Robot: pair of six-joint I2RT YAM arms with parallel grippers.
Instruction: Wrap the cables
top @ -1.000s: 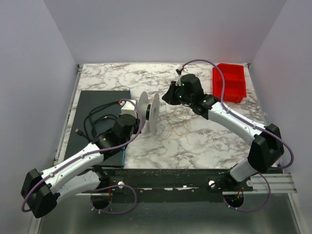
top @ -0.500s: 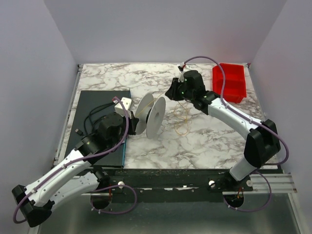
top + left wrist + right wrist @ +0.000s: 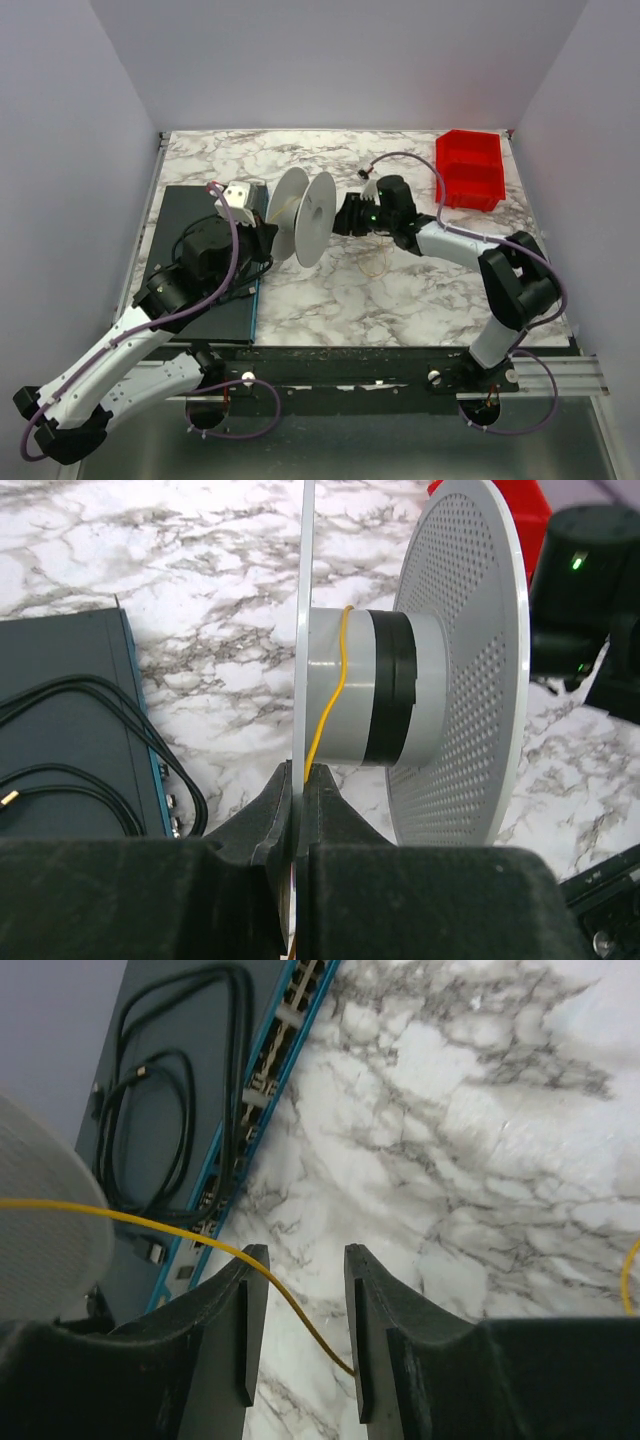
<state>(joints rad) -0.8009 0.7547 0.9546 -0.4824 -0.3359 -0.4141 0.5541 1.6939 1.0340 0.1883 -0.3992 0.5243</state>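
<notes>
A white spool [image 3: 303, 215] with two round flanges and a grey-and-black hub [image 3: 370, 690] is held on edge above the table. My left gripper [image 3: 262, 235] is shut on its thin left flange [image 3: 303, 630]; the jaws pinch the rim [image 3: 300, 775]. The thin yellow cable [image 3: 335, 680] runs over the hub and down between those jaws. My right gripper [image 3: 345, 215] sits just right of the spool, open. The cable [image 3: 130, 1218] crosses slack between its fingers [image 3: 300, 1260] toward the spool's flange [image 3: 40, 1220]. Loose cable loops [image 3: 375, 262] lie on the marble.
A dark box [image 3: 180, 205] with a blue right edge lies at the left under my left arm, with black cords [image 3: 90, 740] on it; both also show in the right wrist view [image 3: 200, 1020]. A red bin [image 3: 470, 170] stands at the back right.
My left arm has drawn back and swung the spool toward the back left, turning it. My right gripper has come down and nearer, close to the spool's right flange.
</notes>
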